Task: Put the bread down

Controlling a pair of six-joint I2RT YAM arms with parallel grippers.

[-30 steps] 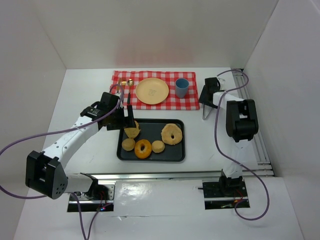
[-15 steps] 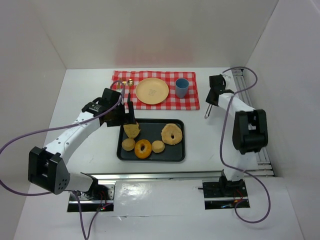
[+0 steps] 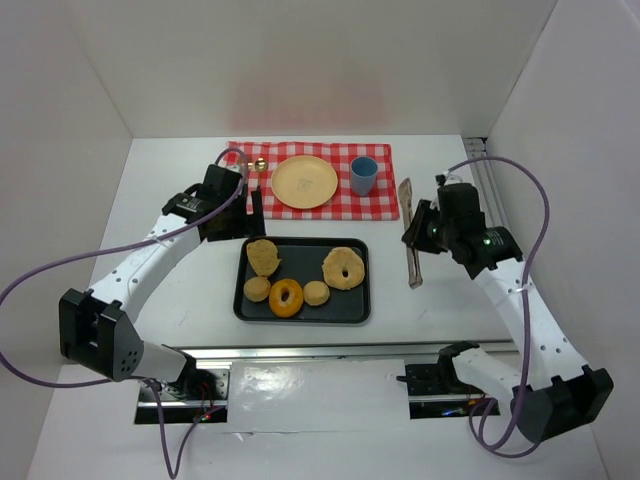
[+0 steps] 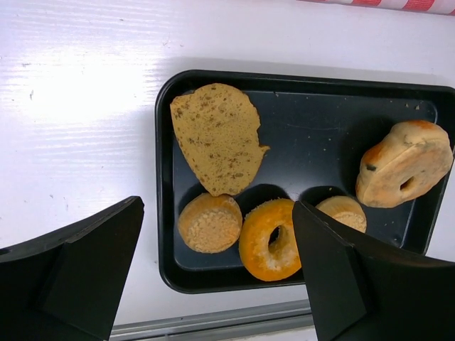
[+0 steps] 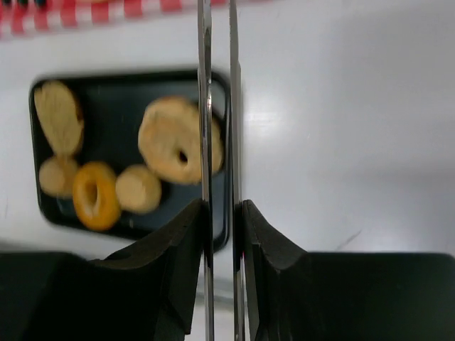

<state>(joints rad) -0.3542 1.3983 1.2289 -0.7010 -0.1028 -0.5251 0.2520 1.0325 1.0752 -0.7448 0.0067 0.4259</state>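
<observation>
Bread slice (image 3: 263, 256) in tray's (image 3: 355, 312) far-left corner | left tool (image 4: 217, 245) nearer, spread apart; right tool (image 5: 220, 234) clamped on tongs (image 3: 414, 270), well right

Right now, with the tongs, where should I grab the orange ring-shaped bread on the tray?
The orange ring lies flat, hole up, small rolls close on both sides. Come straight down: one blade of the tongs in the hole, one outside its far rim, which looks free.
</observation>
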